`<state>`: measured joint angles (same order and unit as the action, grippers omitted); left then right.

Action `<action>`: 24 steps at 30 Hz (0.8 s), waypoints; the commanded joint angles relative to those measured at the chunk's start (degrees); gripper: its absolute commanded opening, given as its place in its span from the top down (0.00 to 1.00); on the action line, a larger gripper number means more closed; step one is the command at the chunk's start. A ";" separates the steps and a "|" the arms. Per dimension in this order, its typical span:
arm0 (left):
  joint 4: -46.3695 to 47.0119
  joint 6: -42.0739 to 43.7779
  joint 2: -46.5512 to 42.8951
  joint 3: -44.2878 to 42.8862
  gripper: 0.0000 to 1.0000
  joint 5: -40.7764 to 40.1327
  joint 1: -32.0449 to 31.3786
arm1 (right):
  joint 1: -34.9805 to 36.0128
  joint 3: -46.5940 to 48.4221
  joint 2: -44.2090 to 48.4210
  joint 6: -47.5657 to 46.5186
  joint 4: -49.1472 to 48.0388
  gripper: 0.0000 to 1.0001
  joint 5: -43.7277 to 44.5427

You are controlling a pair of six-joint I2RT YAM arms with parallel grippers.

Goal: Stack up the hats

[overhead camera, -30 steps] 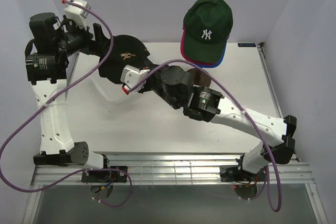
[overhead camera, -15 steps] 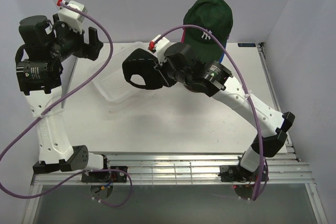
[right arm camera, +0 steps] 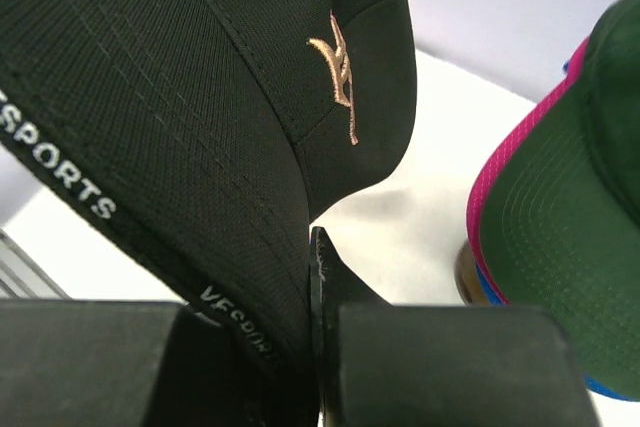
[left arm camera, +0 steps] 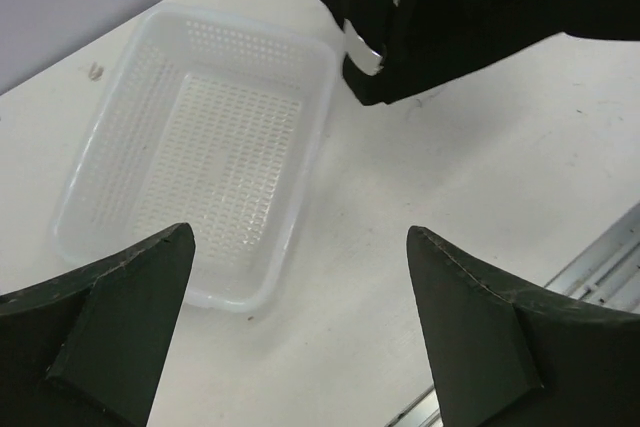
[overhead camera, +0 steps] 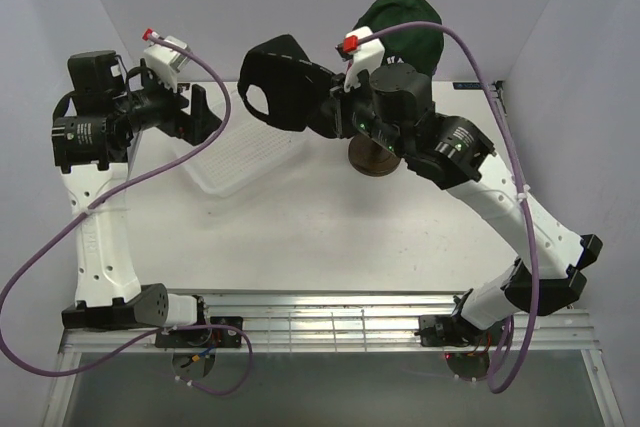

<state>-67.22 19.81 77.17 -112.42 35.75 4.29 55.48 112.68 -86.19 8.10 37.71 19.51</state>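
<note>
Since the white table (overhead camera: 330,217) carries nothing else but a basket and a stand, I have plenty of room for this move. My right arm reaches up and across the middle, and my left arm is folded off to its own side. The white mesh basket (left arm camera: 315,162) sits below the left arm with nothing in it.

At the back, three hats are already piled on the stand (overhead camera: 372,159). The green hat (overhead camera: 405,32) is on top, with the pink brim (right arm camera: 500,207) and a sliver of blue brim (right arm camera: 610,387) showing under it. The black hat (overhead camera: 280,82) is in the air to the left of that pile, apart from it and well off the table.

The right gripper (right arm camera: 313,287) has its fingers pinched tight on the hat's lower edge at the lettered sweatband, so the crown hangs out ahead of it. The left gripper (left arm camera: 300,237) is spread wide and holds nothing, looking down on the basket.

I judge this to be the last carry. To do it well, I would first lift the hat clear above the green crown. Then I would turn the wrist so the hollow faces down and the brim lines up with the other brims. I would settle it straight down and only then let go, because a sideways nudge could tip the pile. The gold logo (right arm camera: 338,72) gives me a check on which way it faces.
</note>
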 commanded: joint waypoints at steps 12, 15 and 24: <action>29.50 -16.29 2.37 5.10 0.02 24.38 -1.30 | 0.24 -2.03 3.49 6.49 -10.38 0.92 -8.34; 34.34 -19.11 2.55 8.17 0.02 18.67 -3.23 | 0.24 -2.12 3.22 7.10 -11.08 0.92 -9.57; 39.09 -18.41 3.61 11.88 1.00 -12.87 -5.79 | 0.24 -7.11 6.56 8.08 -13.28 0.92 -2.91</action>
<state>-31.68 2.11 81.36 -100.75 39.09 -2.17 55.53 107.28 -83.81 14.85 31.18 11.92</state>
